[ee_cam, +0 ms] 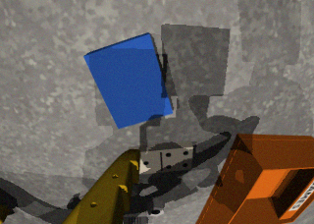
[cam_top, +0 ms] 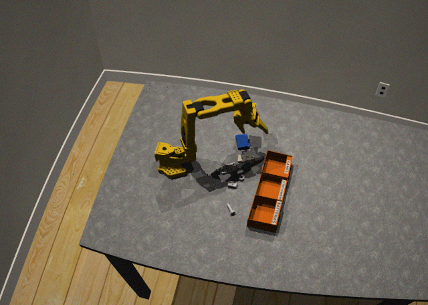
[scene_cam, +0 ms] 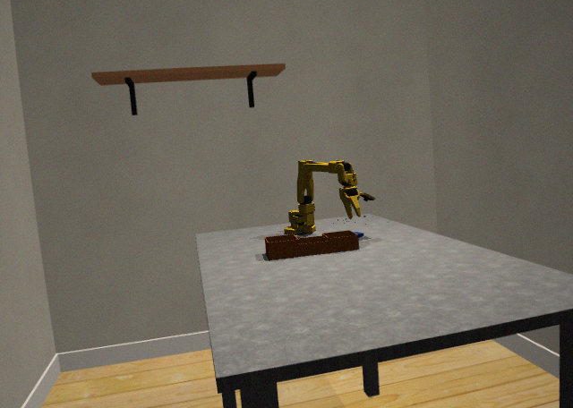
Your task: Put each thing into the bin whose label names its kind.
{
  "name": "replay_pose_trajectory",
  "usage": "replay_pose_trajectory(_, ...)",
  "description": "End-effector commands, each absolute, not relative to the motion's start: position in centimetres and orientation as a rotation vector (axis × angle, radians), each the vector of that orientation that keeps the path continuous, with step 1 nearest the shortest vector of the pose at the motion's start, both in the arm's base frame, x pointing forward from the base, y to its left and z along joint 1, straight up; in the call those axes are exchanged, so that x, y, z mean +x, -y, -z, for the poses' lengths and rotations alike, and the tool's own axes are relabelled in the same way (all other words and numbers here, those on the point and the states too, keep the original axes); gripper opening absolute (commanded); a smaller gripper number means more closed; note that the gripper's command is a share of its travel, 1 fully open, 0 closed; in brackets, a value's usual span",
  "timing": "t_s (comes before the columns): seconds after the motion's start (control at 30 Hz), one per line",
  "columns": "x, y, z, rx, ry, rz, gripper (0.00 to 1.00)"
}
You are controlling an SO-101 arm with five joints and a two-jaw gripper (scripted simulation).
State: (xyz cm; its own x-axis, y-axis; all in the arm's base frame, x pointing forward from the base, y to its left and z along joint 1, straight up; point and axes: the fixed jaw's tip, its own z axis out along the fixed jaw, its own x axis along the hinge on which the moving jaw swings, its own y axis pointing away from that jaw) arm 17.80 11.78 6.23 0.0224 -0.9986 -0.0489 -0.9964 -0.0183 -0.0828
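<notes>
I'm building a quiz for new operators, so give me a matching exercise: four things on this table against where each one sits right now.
Things:
1. blue block
2. bolt
3. orange bins
4. gripper

Places:
A. raised above the table, holding nothing
B. a row on the table, right of the arm's base in the top view
C. below the gripper
D. alone beside the nearest bin

Pairs: 1-C, 2-D, 3-B, 4-A

Plain bare room: grey walls, wooden floor (scene_cam: pixel 323 385), wall shelf (scene_cam: pixel 184 72), one table (scene_cam: pixel 370 293).
</notes>
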Motion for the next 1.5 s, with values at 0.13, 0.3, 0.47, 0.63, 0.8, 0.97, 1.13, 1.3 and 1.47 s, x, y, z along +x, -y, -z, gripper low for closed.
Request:
replay_pose_trajectory(0.13, 16.4, -12.2, -6.8, -2.389, -1.914, 0.034, 0.39)
replay_pose_trajectory(0.3, 15.9, -12.2, -6.6, -2.472, -1.847, 0.025, 0.37)
replay_pose_trajectory(0.47, 15.5, -12.2, -6.5, -2.523, -1.804, 0.019, 0.35)
replay_pose_trajectory(0.63, 15.5, -12.2, -6.5, -2.534, -1.794, 0.017, 0.35)
replay_pose_trajectory(0.8, 15.1, -12.0, -6.5, -2.548, -1.780, 0.016, 0.35)
replay_pose_trajectory(0.97, 15.1, -12.0, -6.5, -2.548, -1.780, 0.016, 0.35)
replay_pose_trajectory(1.13, 15.1, -12.0, -6.5, -2.548, -1.780, 0.016, 0.35)
replay_pose_trajectory(1.3, 15.1, -12.0, -6.5, -2.548, -1.780, 0.016, 0.35)
replay_pose_trajectory(1.47, 15.1, -12.0, -6.5, -2.548, -1.780, 0.016, 0.35)
